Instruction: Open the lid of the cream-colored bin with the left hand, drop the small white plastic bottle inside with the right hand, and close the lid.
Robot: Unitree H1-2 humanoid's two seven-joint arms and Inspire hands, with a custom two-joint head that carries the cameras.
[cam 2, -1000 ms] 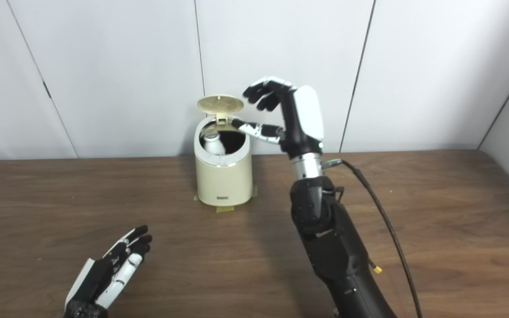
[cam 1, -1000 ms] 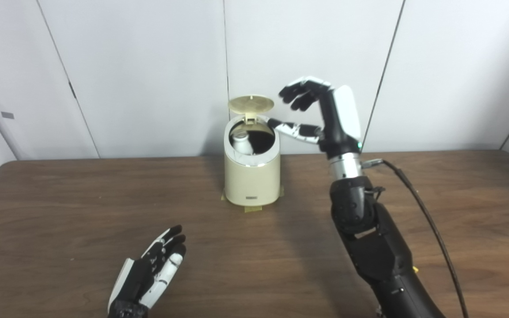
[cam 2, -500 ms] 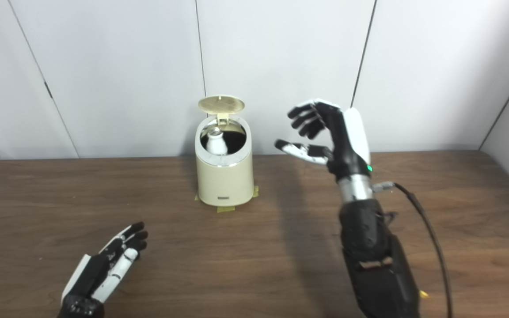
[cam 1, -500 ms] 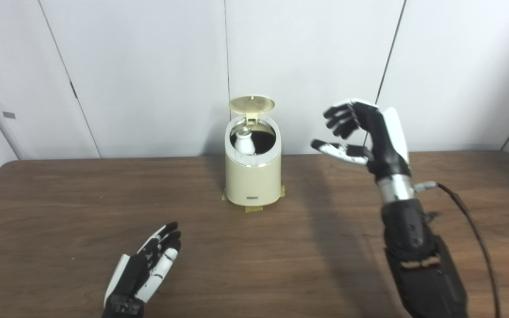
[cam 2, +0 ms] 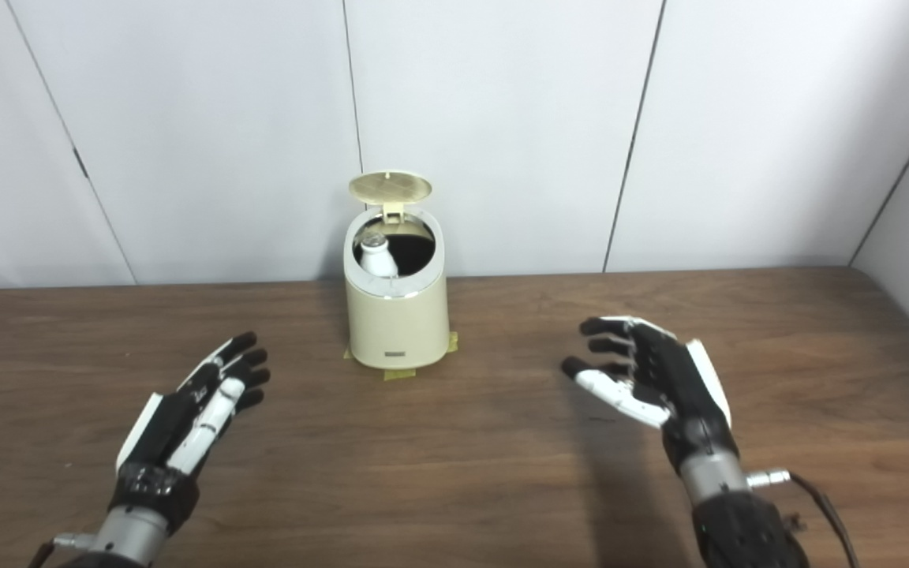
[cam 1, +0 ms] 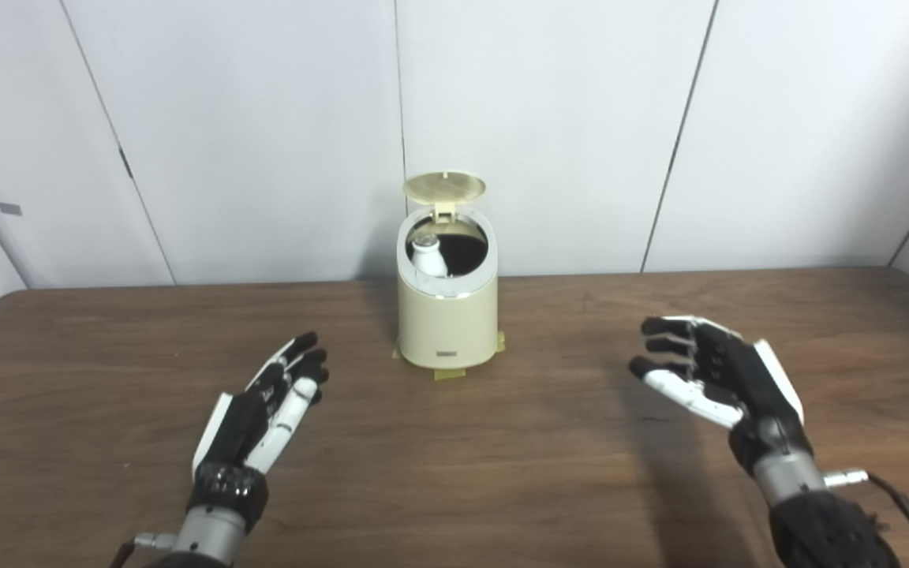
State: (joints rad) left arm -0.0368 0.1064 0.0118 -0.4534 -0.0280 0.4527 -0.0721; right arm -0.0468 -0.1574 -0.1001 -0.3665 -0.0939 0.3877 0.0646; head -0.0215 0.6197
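The cream-colored bin [cam 1: 447,319] stands at the back middle of the table, held down by strips of tape. Its round lid [cam 1: 444,186] is flipped up and stands upright behind the opening. The small white plastic bottle [cam 1: 428,255] sits inside the bin, its cap end showing on the left of the opening. My left hand [cam 1: 265,412] hovers open over the table, front left of the bin, fingers pointing toward it. My right hand [cam 1: 711,376] is open and low over the table, front right of the bin, holding nothing.
The brown wooden table [cam 1: 454,457] fills the lower picture. White wall panels [cam 1: 549,118] rise right behind the bin. A black cable [cam 1: 900,497] trails from my right wrist at the lower right edge.
My right hand has drawn back from the bin's opening, down and to the right, to low over the table. My left hand has moved forward toward the bin. The bottle stays in the bin.
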